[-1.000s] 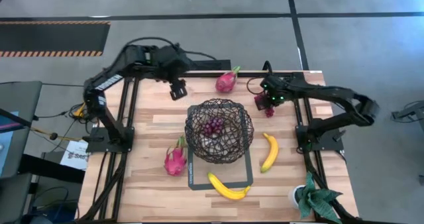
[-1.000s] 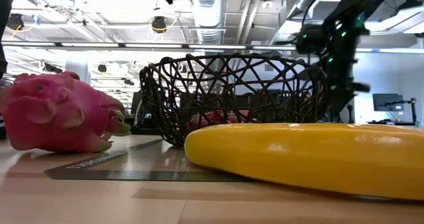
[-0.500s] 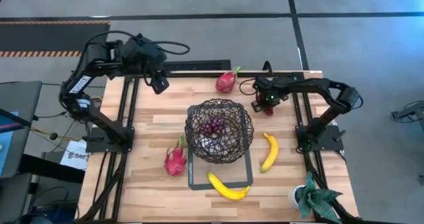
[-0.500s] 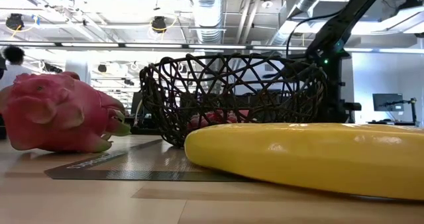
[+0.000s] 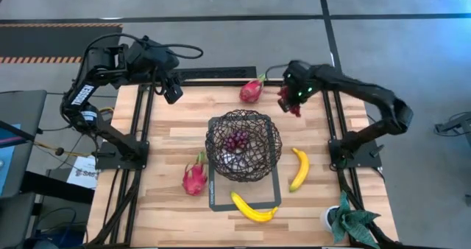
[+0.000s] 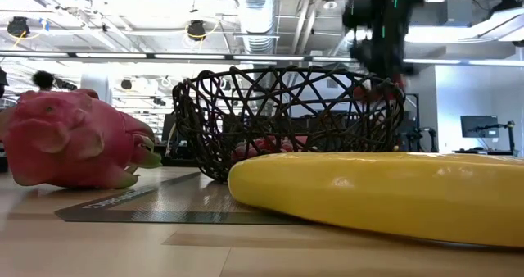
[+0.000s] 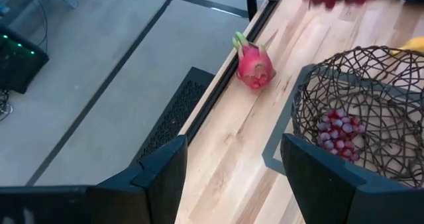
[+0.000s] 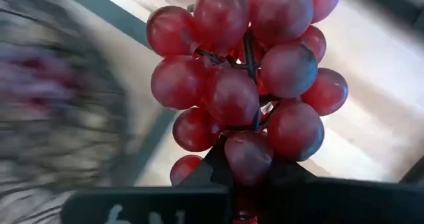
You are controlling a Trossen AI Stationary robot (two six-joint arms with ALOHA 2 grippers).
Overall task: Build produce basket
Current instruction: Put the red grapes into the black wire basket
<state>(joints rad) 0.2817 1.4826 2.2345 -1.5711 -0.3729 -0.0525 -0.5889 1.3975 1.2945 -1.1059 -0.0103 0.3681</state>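
The wire basket (image 5: 243, 144) stands mid-table with one bunch of dark red grapes (image 5: 237, 140) lying in its bottom. My right gripper (image 5: 288, 100) hovers over the far right of the table, shut on a second grape bunch (image 8: 245, 85). One dragon fruit (image 5: 252, 90) lies at the far edge, another (image 5: 195, 177) near the basket's left. Two bananas (image 5: 299, 168) (image 5: 254, 207) lie on the table right of and in front of the basket. My left gripper (image 5: 173, 94) hangs open over the far left corner, its fingers (image 7: 159, 177) holding nothing. My right gripper pinches the grape bunch between its two fingers (image 8: 218, 168), on the grapes at the bunch's near end (image 8: 248, 159). The bunch is lifted clear of the table, and the rest of it (image 8: 265, 65) stretches out past the fingertips.
A small potted plant (image 5: 352, 223) stands at the near right corner. A dark mat (image 5: 221, 197) lies under the basket. Bare wood lies between the basket and the far dragon fruit, and along the left side.
My right gripper has dropped onto the grape bunch on the far right of the table, shut on it and risen, carrying the bunch clear of the wood and a little toward the far edge. My left gripper has drawn back toward the far left corner, staying open.
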